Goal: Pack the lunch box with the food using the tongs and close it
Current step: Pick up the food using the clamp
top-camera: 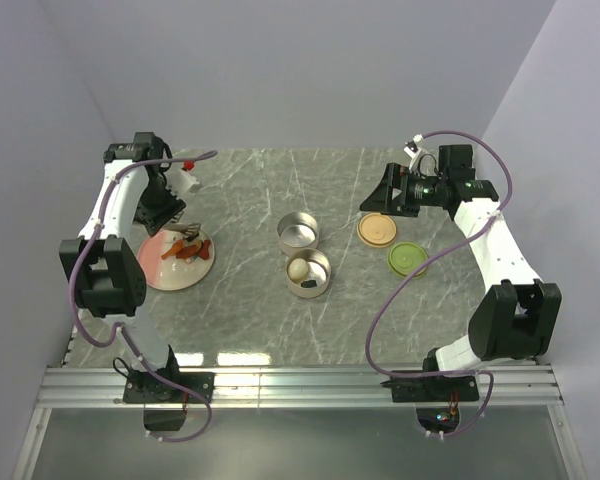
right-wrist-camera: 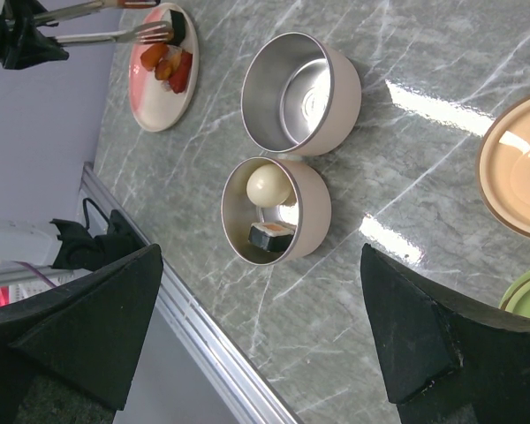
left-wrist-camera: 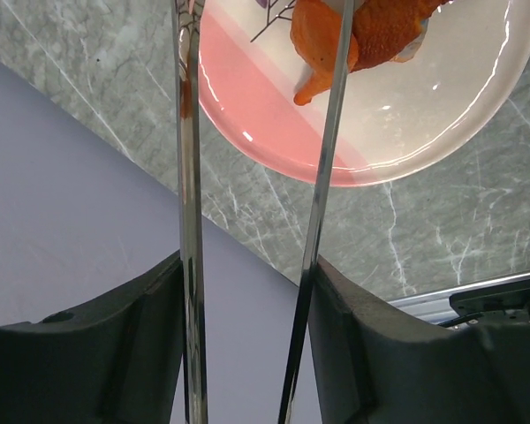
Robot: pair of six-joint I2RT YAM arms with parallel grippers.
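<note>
left gripper [left-wrist-camera: 247, 265] clamps tongs [left-wrist-camera: 191, 221] over plate [left-wrist-camera: 274, 124], aimed at dark piece; right gripper [right-wrist-camera: 261, 327] wide, empty, near lids [top-camera: 377, 230], likely for closing.

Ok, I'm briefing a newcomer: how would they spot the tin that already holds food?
On the marble table, two steel tins stand together at the centre. Pick the near tin, on the arm bases' side. Unlike the empty tin behind it, it holds a whitish ball and a dark-and-white piece.
</note>
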